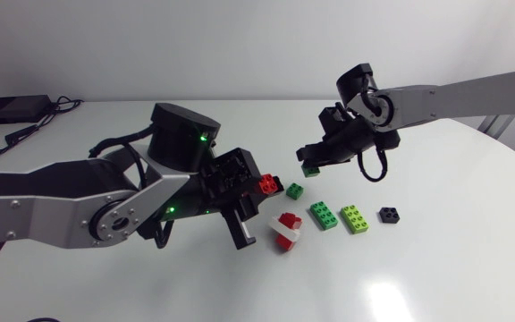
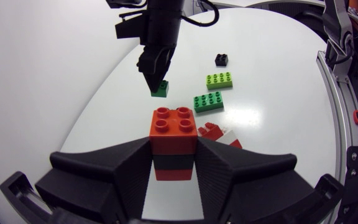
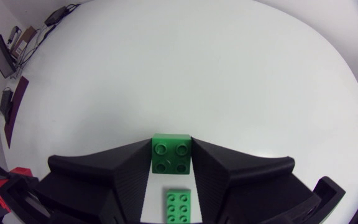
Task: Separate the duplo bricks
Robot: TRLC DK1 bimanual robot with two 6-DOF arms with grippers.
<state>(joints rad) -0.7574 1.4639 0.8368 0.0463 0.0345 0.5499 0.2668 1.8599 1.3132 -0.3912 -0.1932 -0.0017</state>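
My left gripper [image 2: 173,149] is shut on a small stack: a red brick [image 2: 173,129] with a black layer beneath it, also seen as the red brick [image 1: 268,184] in the head view. Just ahead of it and above the table, my right gripper [image 1: 315,158] is shut on a small green brick [image 3: 171,155], which shows as the green brick [image 2: 160,90] in the left wrist view. Both held pieces hang apart from each other. Under the right gripper another green brick [image 3: 179,206] lies on the table.
Loose on the white table [image 1: 436,268] lie a small green brick [image 1: 294,190], a dark green long brick [image 1: 323,216], a lime long brick [image 1: 357,219], a black brick [image 1: 389,215] and a red-and-white piece [image 1: 286,232].
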